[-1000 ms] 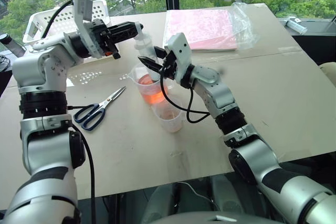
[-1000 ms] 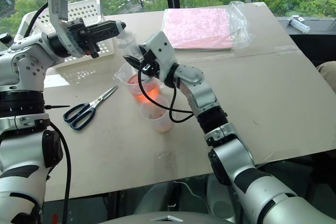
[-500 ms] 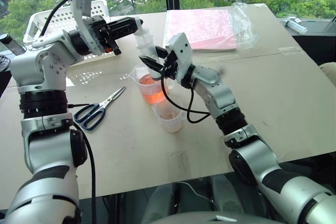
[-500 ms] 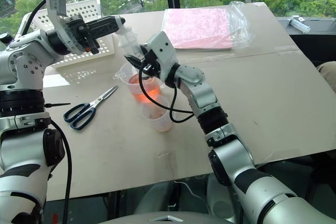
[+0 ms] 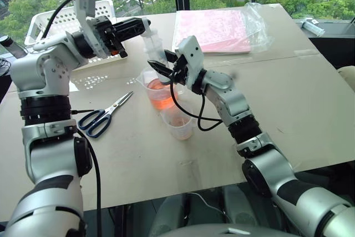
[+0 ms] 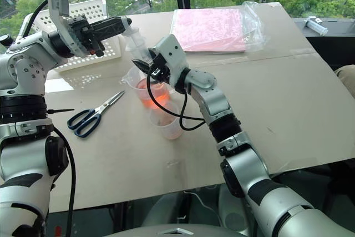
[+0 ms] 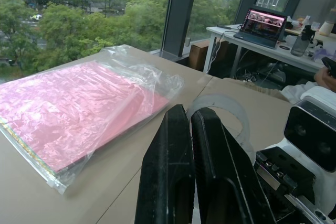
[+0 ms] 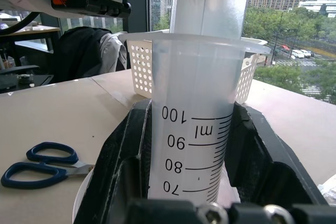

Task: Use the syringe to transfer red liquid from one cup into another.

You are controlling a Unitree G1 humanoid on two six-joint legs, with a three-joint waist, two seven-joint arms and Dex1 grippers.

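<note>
The clear syringe (image 5: 155,51) stands upright with its tip down in the larger handled cup (image 5: 145,81), which holds red liquid (image 5: 161,99). My right gripper (image 5: 162,67) is shut on the syringe barrel (image 8: 199,77), one finger on each side of it near the upper marks. At the top of the white plunger, my left gripper (image 5: 145,24) is shut, its fingertips (image 7: 178,116) pinching the rim of the plunger's clear end disc (image 7: 231,109). The smaller cup (image 5: 178,125) sits just in front of the larger one with a little red liquid in its bottom.
Blue-handled scissors (image 5: 102,116) lie on the table to the left of the cups. A white perforated basket (image 5: 58,20) stands at the back left. A pink packet in a clear plastic bag (image 5: 216,26) lies at the back, behind the right arm.
</note>
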